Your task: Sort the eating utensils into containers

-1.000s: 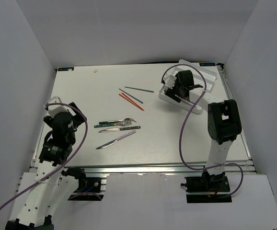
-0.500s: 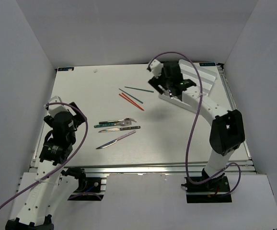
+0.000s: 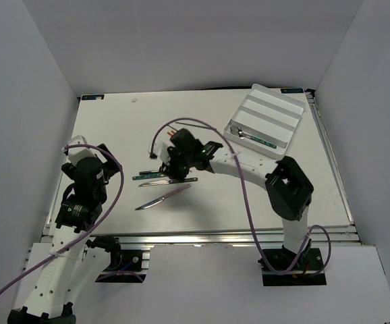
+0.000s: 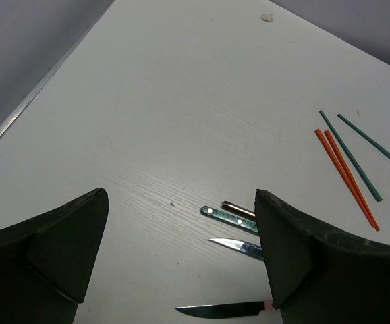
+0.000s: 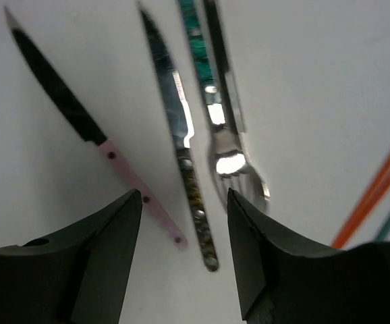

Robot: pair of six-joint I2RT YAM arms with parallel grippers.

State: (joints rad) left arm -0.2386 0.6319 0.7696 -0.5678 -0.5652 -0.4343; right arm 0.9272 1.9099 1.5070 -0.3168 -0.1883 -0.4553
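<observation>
Because the unsorted cutlery lies bunched in the middle of the white surface (image 3: 114,128), the right gripper (image 5: 183,202) is held low over it. Its jaws are partly apart and grip nothing, set astride the dark-handled silver knife (image 5: 181,142) (a pink-handled knife (image 5: 97,138) and a silver fork (image 5: 232,162) lie just beside). The left gripper (image 4: 181,202) is held wide apart and empty. A small silver spoon (image 3: 239,130) is already lodged in the white plastic divided tray (image 3: 269,111).

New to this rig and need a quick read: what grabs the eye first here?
The right arm stretches across the table, its open right gripper poised over the knives and fork mid-table. Next comes the white tray at the far right corner, holding one spoon.
</observation>
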